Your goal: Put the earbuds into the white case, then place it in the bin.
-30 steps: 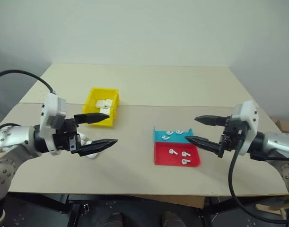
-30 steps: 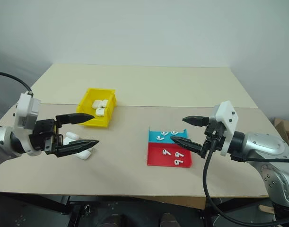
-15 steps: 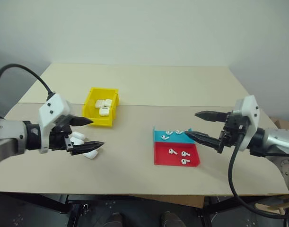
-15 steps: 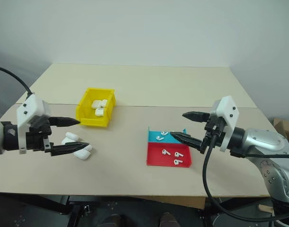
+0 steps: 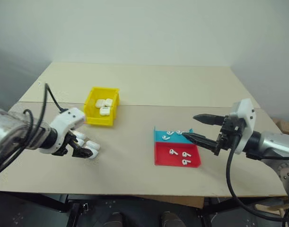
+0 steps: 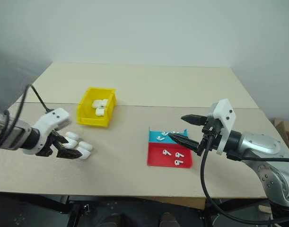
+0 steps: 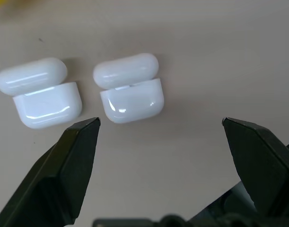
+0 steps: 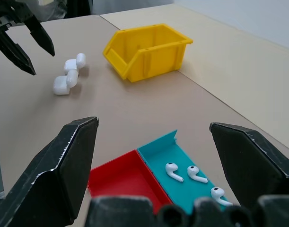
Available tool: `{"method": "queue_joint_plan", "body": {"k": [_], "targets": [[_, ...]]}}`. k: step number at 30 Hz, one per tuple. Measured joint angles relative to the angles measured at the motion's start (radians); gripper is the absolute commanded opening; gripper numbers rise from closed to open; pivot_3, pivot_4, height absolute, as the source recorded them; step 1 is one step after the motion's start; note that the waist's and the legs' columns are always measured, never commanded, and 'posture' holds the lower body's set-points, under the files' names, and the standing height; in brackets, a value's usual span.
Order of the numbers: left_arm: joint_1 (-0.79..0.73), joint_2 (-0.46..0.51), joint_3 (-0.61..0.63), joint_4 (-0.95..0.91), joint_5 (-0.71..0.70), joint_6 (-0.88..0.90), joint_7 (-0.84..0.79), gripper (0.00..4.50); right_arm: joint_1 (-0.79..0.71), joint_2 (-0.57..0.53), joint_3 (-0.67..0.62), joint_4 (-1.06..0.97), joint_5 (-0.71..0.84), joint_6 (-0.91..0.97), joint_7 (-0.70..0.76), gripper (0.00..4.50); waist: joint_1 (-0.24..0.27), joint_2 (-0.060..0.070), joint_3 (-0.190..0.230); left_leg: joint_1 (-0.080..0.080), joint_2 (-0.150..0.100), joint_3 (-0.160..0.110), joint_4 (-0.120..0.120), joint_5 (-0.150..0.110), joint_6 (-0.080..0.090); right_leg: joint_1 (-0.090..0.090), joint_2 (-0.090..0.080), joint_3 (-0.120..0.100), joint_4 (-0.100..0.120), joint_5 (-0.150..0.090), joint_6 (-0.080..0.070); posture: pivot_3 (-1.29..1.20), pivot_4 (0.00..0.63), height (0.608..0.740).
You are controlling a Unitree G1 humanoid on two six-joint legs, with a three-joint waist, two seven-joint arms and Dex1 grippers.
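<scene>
Two white cases [image 7: 131,94] lie side by side on the worktop, lids flipped open. Six earbuds [image 6: 170,145] are scattered in a teal-and-red tray. The yellow bin [image 6: 85,113] holds more white cases.

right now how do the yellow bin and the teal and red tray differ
The yellow bin is deep, with tall walls; the teal-and-red tray is flat and shallow. The bin holds white cases; the tray holds loose earbuds. The bin is one colour, the tray split into two. Both sit open-topped on the table.
</scene>
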Motion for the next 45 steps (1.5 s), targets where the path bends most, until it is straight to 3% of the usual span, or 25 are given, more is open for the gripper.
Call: {"method": "queue_joint_plan", "body": {"k": [9,18,29,45], "targets": [[-0.206,0.011,-0.273,0.251,-0.324,0.007,0.345,4.5,-0.021,-0.053,-0.011,0.001,0.036,0.028,0.014,4.42,0.005,0.0,0.0,0.001,0.0,-0.004,0.002,0.0,0.0,0.003,0.0,-0.004,0.0,0.0,0.0,0.0,0.15,0.74],[-0.294,-0.13,-0.411,0.454,-0.632,0.007,0.738,4.5,-0.032,-0.089,-0.015,0.005,0.055,0.053,0.021,4.42,0.016,0.0,0.0,-0.002,-0.001,-0.005,0.003,0.0,0.0,0.002,-0.002,-0.006,0.0,0.0,0.0,0.0,0.15,0.74],[-0.311,-0.25,-0.432,0.601,-0.711,0.007,0.967,4.5,-0.035,-0.108,-0.019,0.003,0.08,0.065,0.019,4.42,0.026,0.0,0.0,-0.002,-0.003,-0.006,0.003,0.0,0.0,0.002,-0.002,-0.006,0.0,0.0,0.0,0.0,0.15,0.74],[-0.3,-0.312,-0.388,0.612,-0.64,0.007,0.993,4.5,-0.023,-0.117,-0.033,-0.019,0.094,0.078,0.001,4.42,0.034,0.001,-0.001,0.0,-0.004,-0.007,0.003,0.002,-0.002,0.005,-0.004,-0.007,0.001,0.0,0.0,0.0,0.15,0.74]]}}
